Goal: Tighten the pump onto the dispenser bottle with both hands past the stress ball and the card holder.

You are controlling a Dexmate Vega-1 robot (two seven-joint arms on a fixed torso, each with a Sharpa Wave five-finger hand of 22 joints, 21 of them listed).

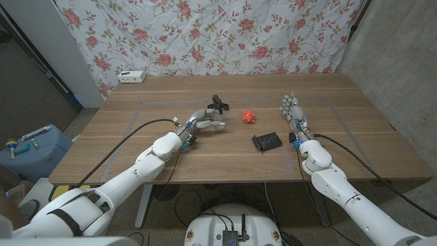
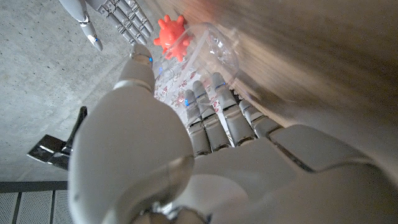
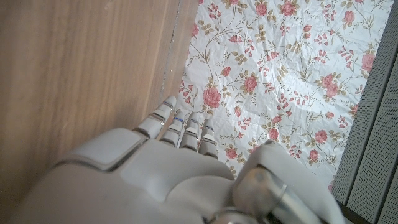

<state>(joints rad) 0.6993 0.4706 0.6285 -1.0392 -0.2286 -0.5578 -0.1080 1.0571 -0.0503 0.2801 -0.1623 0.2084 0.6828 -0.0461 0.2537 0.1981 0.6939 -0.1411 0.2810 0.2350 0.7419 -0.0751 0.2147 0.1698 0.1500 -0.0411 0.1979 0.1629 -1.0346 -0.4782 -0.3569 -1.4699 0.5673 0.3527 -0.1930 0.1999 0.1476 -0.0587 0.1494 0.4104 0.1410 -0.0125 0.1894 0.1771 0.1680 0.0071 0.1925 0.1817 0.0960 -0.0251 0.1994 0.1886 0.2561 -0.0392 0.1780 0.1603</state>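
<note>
On the wooden table (image 1: pixel 136 130), the robot's left hand (image 1: pixel 203 120) wraps its fingers around a clear dispenser bottle (image 1: pixel 217 121), whose black pump (image 1: pixel 218 103) sticks up above the hand. Just beside the bottle, toward the robot's right, lies a red spiky stress ball (image 1: pixel 248 117), and nearer the robot's edge of the table sits a black card holder (image 1: pixel 267 141). The right hand (image 1: pixel 293 109) stands apart from all three, holding nothing, its fingers straight and loosely spread, pointing toward the flowered cloth (image 1: pixel 205 34) behind the table.
</note>
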